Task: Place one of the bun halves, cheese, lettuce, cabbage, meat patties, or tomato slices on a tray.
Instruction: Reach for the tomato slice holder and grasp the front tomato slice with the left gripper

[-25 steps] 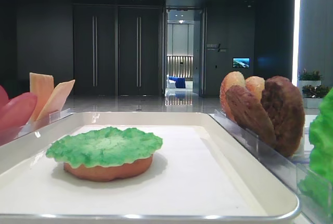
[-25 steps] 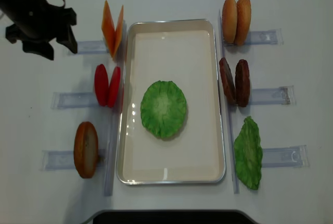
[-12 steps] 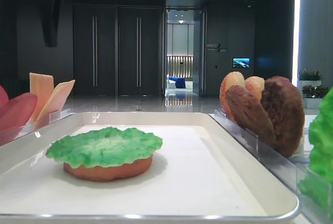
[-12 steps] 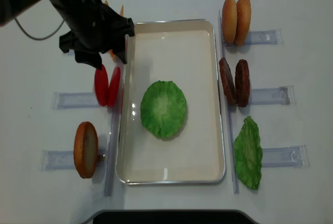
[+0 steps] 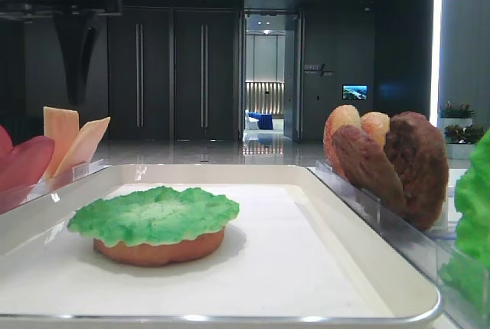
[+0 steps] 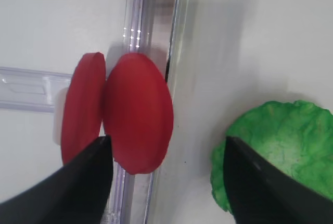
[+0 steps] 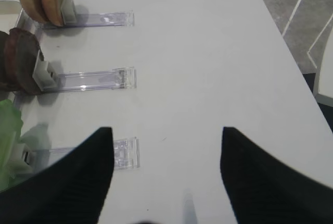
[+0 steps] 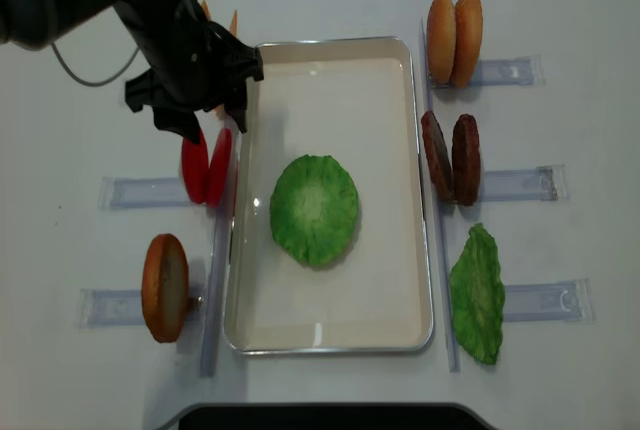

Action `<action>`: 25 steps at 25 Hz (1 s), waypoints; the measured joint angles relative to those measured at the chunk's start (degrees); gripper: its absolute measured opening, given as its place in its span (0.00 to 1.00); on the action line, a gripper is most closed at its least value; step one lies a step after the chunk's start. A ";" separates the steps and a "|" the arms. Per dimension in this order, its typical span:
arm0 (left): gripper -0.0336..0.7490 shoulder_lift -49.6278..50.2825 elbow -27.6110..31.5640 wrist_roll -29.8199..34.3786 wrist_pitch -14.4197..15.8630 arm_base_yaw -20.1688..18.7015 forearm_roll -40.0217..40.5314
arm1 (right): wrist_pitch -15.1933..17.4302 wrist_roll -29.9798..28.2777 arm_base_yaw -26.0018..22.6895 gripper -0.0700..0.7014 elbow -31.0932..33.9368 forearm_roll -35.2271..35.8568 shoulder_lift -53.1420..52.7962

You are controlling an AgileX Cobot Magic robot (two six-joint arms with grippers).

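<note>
My left gripper [image 8: 212,122] hovers open just above the two red tomato slices [image 8: 206,164], which stand on edge in a clear holder left of the tray [image 8: 330,45]. In the left wrist view, the tomato slices [image 6: 138,112] sit between and ahead of the dark fingers [image 6: 78,187], nothing gripped. On the tray lies a green lettuce [image 8: 314,210] over a bun half [image 5: 157,251]. My right gripper [image 7: 166,130] is open over bare table. The cheese [image 5: 73,141] is mostly hidden under the left arm from above.
Right of the tray stand two bun halves [image 8: 455,38], two meat patties [image 8: 450,157] and a green leaf [image 8: 477,293] in clear holders. Another bun half [image 8: 165,287] stands at the left front. The tray's raised rim [image 6: 179,52] runs beside the tomato holder.
The left arm swung in from the far left corner toward the tray and now sits over the tomato slices. The food and the tray have not moved.
</note>
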 joint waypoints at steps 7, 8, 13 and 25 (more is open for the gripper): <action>0.69 4.48 0.00 0.76 -1.09 0.00 1.15 | 0.00 0.00 0.00 0.64 0.00 0.00 0.00; 0.69 5.28 0.00 0.83 -1.12 0.00 1.23 | 0.00 0.00 0.00 0.64 0.00 0.00 0.00; 0.65 7.76 0.00 1.96 -1.06 0.00 1.29 | 0.00 0.00 0.00 0.64 0.00 0.00 0.00; 0.12 6.42 -0.33 2.19 1.86 0.00 4.00 | 0.00 0.00 0.00 0.64 0.00 0.00 0.00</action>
